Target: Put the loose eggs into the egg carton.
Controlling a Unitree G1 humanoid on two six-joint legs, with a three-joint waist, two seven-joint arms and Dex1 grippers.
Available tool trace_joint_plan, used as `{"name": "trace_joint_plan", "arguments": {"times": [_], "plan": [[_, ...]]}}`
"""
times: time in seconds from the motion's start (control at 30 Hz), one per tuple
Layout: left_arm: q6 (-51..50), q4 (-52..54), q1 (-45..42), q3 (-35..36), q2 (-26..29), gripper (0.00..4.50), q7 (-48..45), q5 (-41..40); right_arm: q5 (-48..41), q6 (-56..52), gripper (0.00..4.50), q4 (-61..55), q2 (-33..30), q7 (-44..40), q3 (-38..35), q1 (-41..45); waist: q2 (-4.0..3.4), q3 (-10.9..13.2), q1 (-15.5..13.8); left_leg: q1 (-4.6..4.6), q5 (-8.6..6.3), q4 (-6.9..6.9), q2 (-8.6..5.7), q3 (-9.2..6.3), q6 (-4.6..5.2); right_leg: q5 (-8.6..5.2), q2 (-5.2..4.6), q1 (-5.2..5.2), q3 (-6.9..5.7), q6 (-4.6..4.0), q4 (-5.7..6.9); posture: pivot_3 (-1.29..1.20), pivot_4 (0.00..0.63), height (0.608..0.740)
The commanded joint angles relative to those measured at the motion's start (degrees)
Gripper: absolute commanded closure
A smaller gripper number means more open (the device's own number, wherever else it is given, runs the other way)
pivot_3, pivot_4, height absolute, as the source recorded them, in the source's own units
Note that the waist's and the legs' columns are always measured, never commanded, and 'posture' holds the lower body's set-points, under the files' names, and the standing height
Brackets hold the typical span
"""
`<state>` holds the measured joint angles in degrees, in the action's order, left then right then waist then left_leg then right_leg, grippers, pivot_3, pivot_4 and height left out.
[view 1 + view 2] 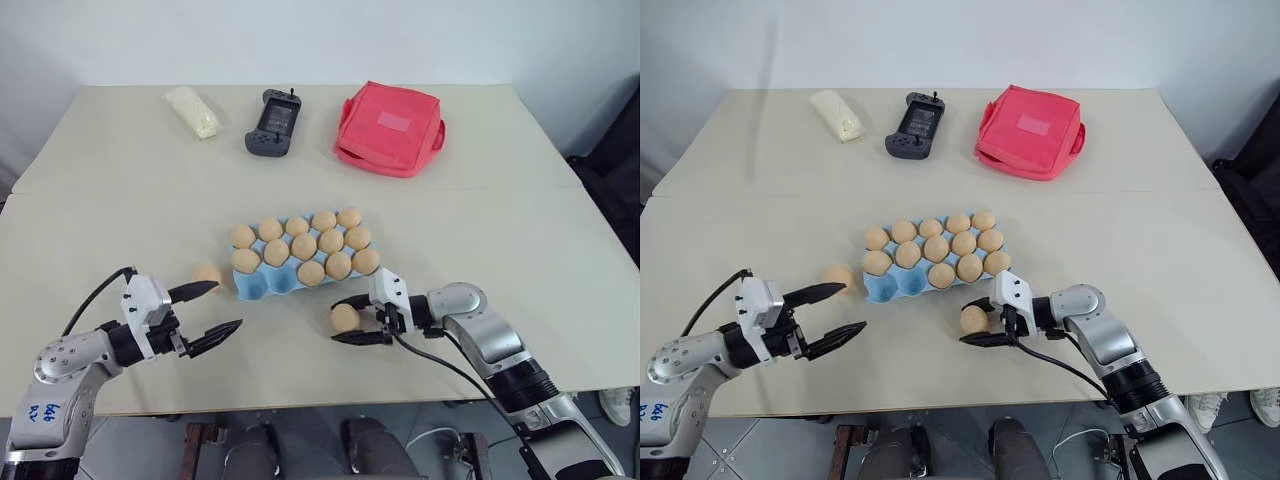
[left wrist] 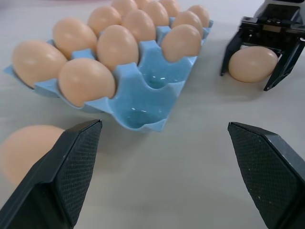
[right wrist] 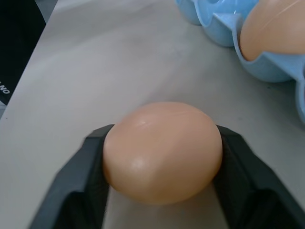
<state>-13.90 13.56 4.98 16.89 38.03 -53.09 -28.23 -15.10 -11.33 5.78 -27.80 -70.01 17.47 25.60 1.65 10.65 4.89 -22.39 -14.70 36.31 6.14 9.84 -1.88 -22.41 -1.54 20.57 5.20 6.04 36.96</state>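
The light blue egg carton (image 1: 262,284) lies mid-table with eggs in most cups; two cups at its front left corner (image 2: 143,102) are bare. One loose egg (image 1: 207,274) rests on the table just left of the carton, beside the upper finger of my left gripper (image 1: 228,305), which is open and holds nothing. A second loose egg (image 1: 345,318) is held over the table in front of the carton, and my right gripper (image 1: 338,321) is shut on it, a finger (image 3: 86,176) pressed to each side.
Along the far side of the table lie a pale cream packet (image 1: 193,110), a black game controller (image 1: 274,122) and a red square pouch (image 1: 390,127). The table's front edge (image 1: 300,405) runs just below both grippers.
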Motion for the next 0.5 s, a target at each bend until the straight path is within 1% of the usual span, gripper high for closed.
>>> {"name": "trace_joint_plan", "arguments": {"times": [0.03,0.13,0.23,0.37,0.5], "plan": [[0.25,2.42,0.37,1.17,0.1,0.0,0.3,-1.33,-2.46,0.54,2.14,-3.65,-0.2,-2.45,-1.39,1.15,0.0,0.0,0.04,0.0,0.0,-0.01,0.0,0.01,0.0,0.0,0.0,0.0,0.01,0.0,-0.01,0.0,0.15,0.74],[0.33,2.4,0.47,1.17,0.0,0.0,0.52,-1.31,-3.87,-1.39,2.14,-4.06,1.8,-1.4,-2.07,4.6,0.0,0.0,0.2,0.0,0.0,-0.01,0.01,0.02,0.0,0.0,0.01,0.01,0.02,0.0,0.0,0.0,0.15,0.74],[0.59,2.03,0.21,1.09,-0.13,0.0,0.74,-1.18,-4.27,-3.88,2.14,-3.55,6.18,2.07,-1.94,10.05,0.0,0.0,0.49,0.03,0.03,0.01,0.06,0.02,-0.05,0.0,0.0,0.03,0.03,0.0,0.1,0.0,0.15,0.74],[0.91,1.61,-0.09,1.04,-0.39,0.0,1.08,-0.99,-0.53,-4.22,2.14,0.4,11.79,7.19,-0.1,16.21,0.0,0.0,0.92,0.03,0.08,-0.01,0.09,0.0,-0.14,-0.02,0.0,0.17,-0.01,-0.05,0.36,0.0,0.15,0.74],[1.42,0.86,0.38,1.42,-0.6,0.0,1.18,-0.86,2.93,-5.05,2.14,3.23,16.85,11.87,2.07,20.01,0.03,-0.02,1.04,-0.02,0.07,-0.05,0.07,0.01,-0.16,-0.02,-0.02,0.3,-0.12,-0.05,0.43,0.0,0.15,0.74]]}}
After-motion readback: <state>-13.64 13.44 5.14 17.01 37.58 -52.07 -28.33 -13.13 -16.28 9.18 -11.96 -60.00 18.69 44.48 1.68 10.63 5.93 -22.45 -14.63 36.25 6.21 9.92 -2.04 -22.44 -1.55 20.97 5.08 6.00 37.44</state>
